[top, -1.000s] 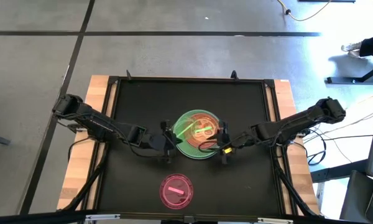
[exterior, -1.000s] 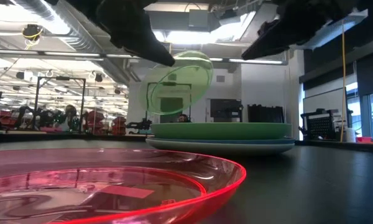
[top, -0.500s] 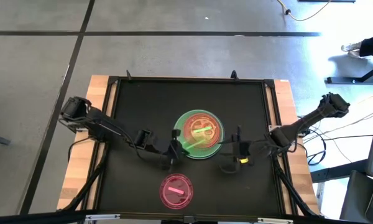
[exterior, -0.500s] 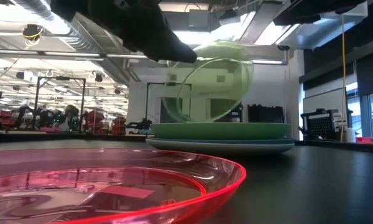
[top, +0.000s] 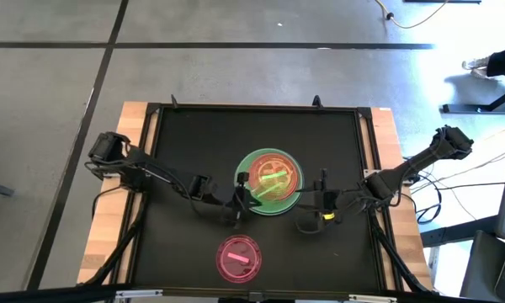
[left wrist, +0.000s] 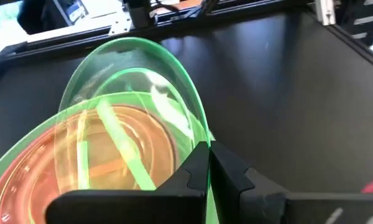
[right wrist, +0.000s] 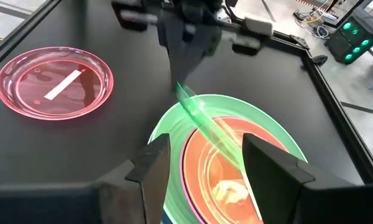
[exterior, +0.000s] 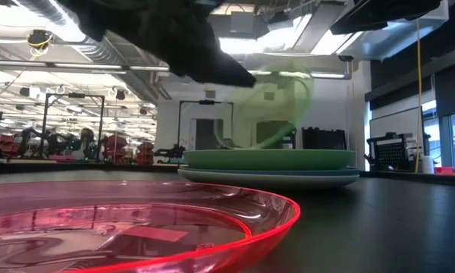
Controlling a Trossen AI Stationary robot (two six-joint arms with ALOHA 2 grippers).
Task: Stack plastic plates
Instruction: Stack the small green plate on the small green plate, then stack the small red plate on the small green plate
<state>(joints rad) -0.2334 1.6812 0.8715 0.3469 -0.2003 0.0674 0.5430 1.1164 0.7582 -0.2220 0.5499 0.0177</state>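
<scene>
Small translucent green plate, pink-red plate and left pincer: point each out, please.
small translucent green plate [left wrist: 143, 81], left wrist view, its tilted clear face.
pink-red plate [right wrist: 53, 81], right wrist view, its flat centre.
left pincer [left wrist: 209, 163], left wrist view, between the fingertips clamping the green rim.

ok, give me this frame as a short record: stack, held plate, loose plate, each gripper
stack: plate stack at table centre, orange plate topmost
held plate: small translucent green plate, tilted over the stack
loose plate: pink-red plate, alone, near the table's front edge
left gripper: shut on the green plate's rim, at the stack's left edge
right gripper: open, empty, just right of the stack
</scene>
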